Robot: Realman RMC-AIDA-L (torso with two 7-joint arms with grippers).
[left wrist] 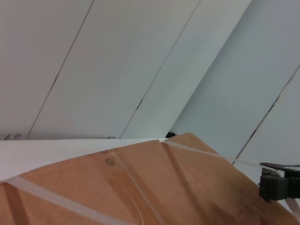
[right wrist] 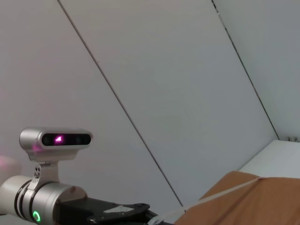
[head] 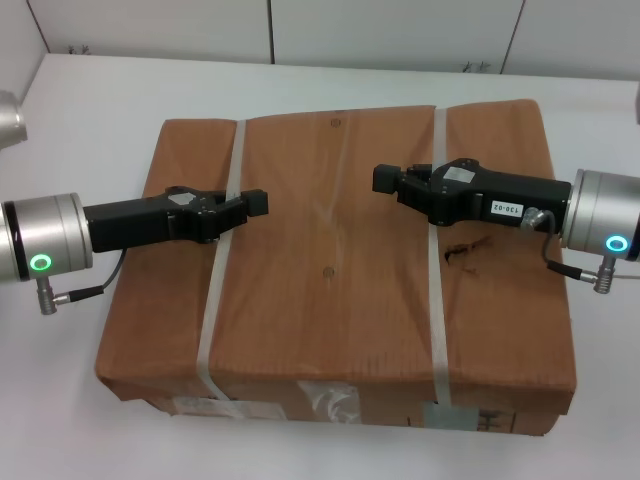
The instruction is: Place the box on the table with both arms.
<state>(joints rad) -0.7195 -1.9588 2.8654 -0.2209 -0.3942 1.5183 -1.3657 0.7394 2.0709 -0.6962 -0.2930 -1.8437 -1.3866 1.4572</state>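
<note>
The large brown cardboard box (head: pixel 335 270) hangs tilted above the white table (head: pixel 100 110), with two white straps across its top. My left gripper (head: pixel 255 203) reaches in from the left, low over the box top, and crosses the left strap (head: pixel 212 320). My right gripper (head: pixel 385 180) reaches in from the right and crosses the right strap (head: pixel 440 300), just above the small tear mark (head: pixel 468 248). The left wrist view shows the box top (left wrist: pixel 140 187) and the right gripper (left wrist: pixel 276 185) farther off. The right wrist view shows a box corner (right wrist: pixel 253 201) and the left arm (right wrist: pixel 47 206).
White wall panels (head: pixel 390 30) stand behind the table's far edge. Labels and tape (head: pixel 330 405) show on the box's near side. A silver part (head: pixel 10 115) sits at the far left edge of the head view. Bare tabletop shows around and below the box.
</note>
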